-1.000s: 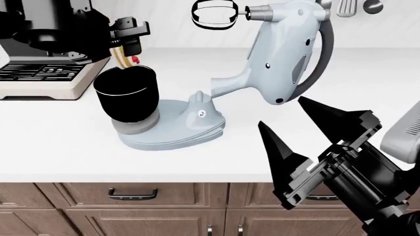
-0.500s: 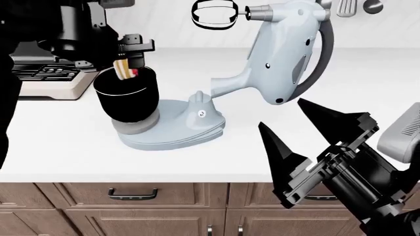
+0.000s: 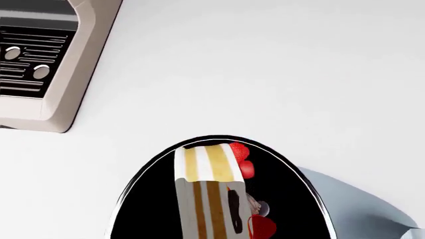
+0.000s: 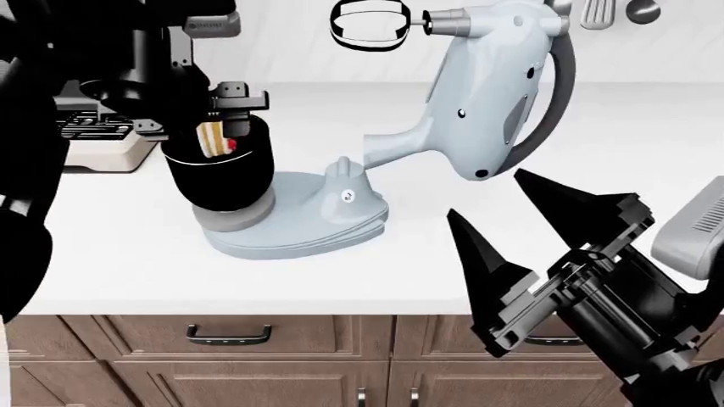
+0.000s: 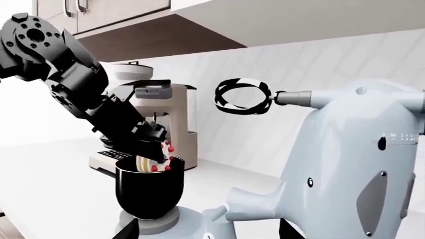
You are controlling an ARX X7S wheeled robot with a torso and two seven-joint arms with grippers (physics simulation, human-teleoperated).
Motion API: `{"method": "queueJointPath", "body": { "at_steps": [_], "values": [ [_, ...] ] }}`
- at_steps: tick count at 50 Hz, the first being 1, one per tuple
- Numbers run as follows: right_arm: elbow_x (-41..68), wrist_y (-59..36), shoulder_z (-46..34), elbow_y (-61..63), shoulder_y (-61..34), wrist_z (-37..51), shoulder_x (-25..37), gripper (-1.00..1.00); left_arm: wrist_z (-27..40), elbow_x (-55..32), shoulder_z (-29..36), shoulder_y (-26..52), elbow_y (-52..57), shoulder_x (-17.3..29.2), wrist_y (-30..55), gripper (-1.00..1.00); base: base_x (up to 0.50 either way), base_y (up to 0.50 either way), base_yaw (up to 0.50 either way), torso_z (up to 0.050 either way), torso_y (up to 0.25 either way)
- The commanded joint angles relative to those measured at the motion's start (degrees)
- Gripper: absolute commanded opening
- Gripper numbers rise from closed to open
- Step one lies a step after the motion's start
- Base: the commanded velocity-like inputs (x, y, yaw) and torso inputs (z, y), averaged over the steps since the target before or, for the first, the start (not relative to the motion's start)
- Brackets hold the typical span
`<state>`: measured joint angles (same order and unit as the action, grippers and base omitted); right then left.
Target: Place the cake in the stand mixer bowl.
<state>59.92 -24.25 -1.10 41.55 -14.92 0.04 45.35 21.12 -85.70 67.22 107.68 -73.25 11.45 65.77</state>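
Cake (image 3: 209, 194) edge-on over stand mixer bowl (image 3: 143, 209), wrist-view only

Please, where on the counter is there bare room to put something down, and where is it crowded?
Bare white counter lies behind and right of the stand mixer, and along the front edge before its base. It is crowded at the left: the coffee machine, the stand mixer bowl and the left gripper holding the cake over it.

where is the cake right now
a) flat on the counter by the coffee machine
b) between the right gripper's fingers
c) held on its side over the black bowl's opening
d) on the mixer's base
c: the cake is tipped on edge in the left gripper at the mouth of the stand mixer bowl.
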Motion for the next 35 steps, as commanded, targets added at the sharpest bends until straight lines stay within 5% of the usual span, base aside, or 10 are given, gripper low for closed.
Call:
{"method": "queueJointPath", "body": {
  "at_steps": [1, 3, 4, 25, 35],
  "values": [
    [0.0, 0.3, 0.1, -0.1, 0.2, -0.1, 0.0, 1.0, -0.2, 1.1, -0.3, 0.2, -1.6, -0.7, 0.3, -1.0, 0.0, 0.0, 0.0, 0.0, 0.0],
    [-0.1, 0.3, 0.0, -0.1, 0.2, -0.1, 0.0, 1.0, 0.1, 1.1, -0.7, 0.2, -1.6, -0.6, 0.0, -1.0, 0.0, 0.0, 0.0, 0.0, 0.0],
    [-0.1, 0.3, 0.0, -0.1, 0.2, -0.1, 0.0, 1.0, 0.2, 1.2, -0.8, 0.2, -1.6, -0.6, 0.1, 1.0, 0.0, 0.0, 0.0, 0.0, 0.0],
    [0.0, 0.2, -0.3, 0.0, -0.1, 0.2, 0.1, 1.0, 2.8, 2.1, -3.3, 2.0, -0.3, 0.9, -1.4, 1.0, 0.0, 0.0, 0.0, 0.0, 0.0],
    [0.7, -0.2, -0.3, 0.5, -0.7, 0.8, 0.5, 1.0, 18.3, -7.9, -11.5, 2.1, 15.6, 9.4, 4.1, 1.0, 0.0, 0.0, 0.0, 0.0, 0.0]
  ]
}}
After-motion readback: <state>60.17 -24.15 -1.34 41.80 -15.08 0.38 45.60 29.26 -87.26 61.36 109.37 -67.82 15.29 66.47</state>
